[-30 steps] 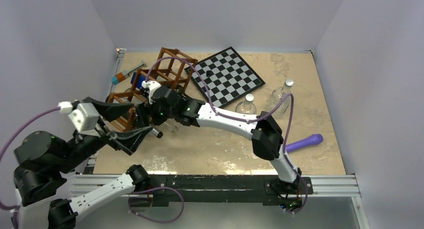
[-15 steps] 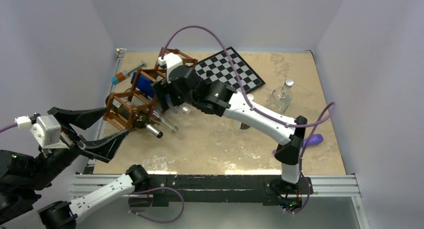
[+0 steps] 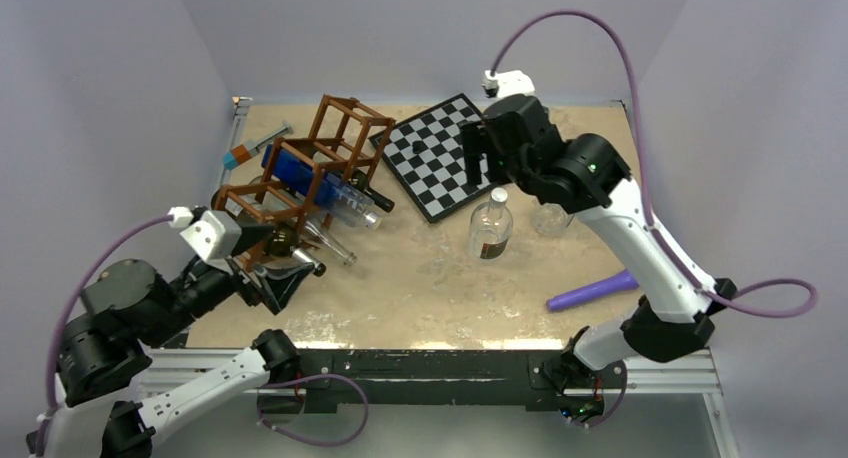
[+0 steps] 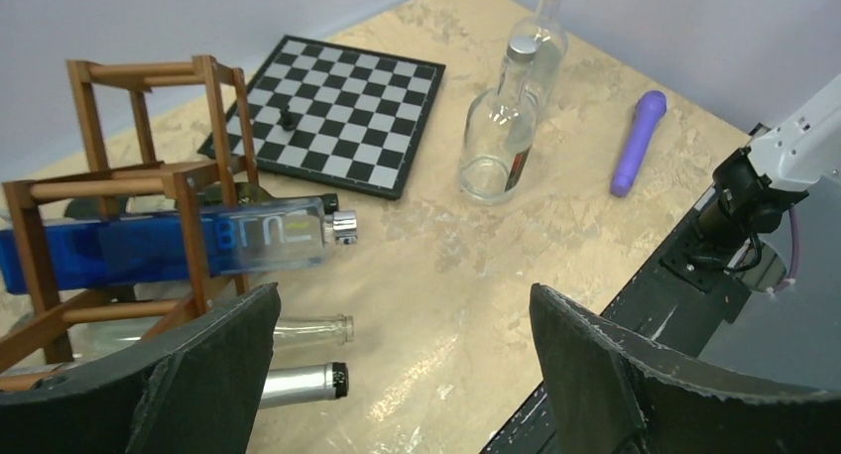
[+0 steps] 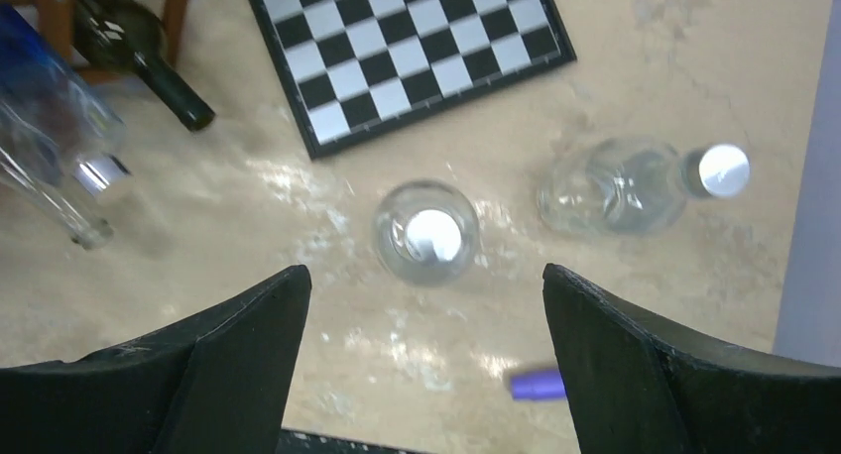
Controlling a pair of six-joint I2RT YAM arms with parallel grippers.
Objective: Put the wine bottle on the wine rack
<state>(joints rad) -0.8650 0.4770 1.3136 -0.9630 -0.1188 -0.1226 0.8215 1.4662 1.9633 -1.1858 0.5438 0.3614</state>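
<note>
The reddish-brown wine rack lies tilted at the back left; it also shows in the left wrist view. A blue bottle rests on its bars, cap pointing right. A dark green bottle pokes out of a cell. A clear neck and a silver-foiled neck stick out at the rack's near end. My left gripper is open and empty beside that end. My right gripper is open and empty, high above a standing clear bottle.
A checkerboard lies at the back centre. A second clear bottle with a silver cap is right of the standing one. A purple rod lies near the front right. A syringe-like tool lies left of the rack.
My right gripper has let go of the blue bottle on the rack and swung up and right over the standing clear bottle. My left gripper has come down a little beside the rack's near end.
</note>
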